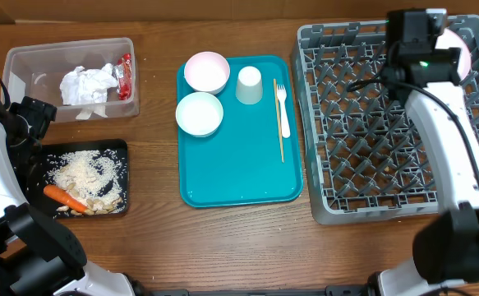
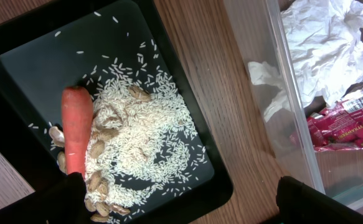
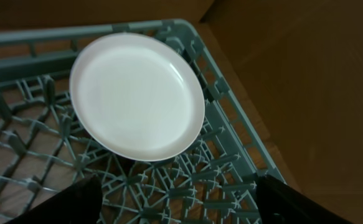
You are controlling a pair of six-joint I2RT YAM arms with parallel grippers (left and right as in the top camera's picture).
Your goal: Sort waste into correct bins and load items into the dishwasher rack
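Claw: your right gripper (image 3: pixel 178 202) stands wide and empty | plate (image 3: pixel 137 96) rests just beyond it in the far right corner of the dishwasher rack (image 3: pixel 231 134) | handling: stiff, light, glossy, likely slippery, so pinch its rim | left gripper (image 2: pixel 184 199) wide, empty, over black tray (image 2: pixel 32 68).

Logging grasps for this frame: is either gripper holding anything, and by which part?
Nothing is held. The right gripper is open, clear of the plate in the dishwasher rack; the left gripper is open, empty, near the black tray.
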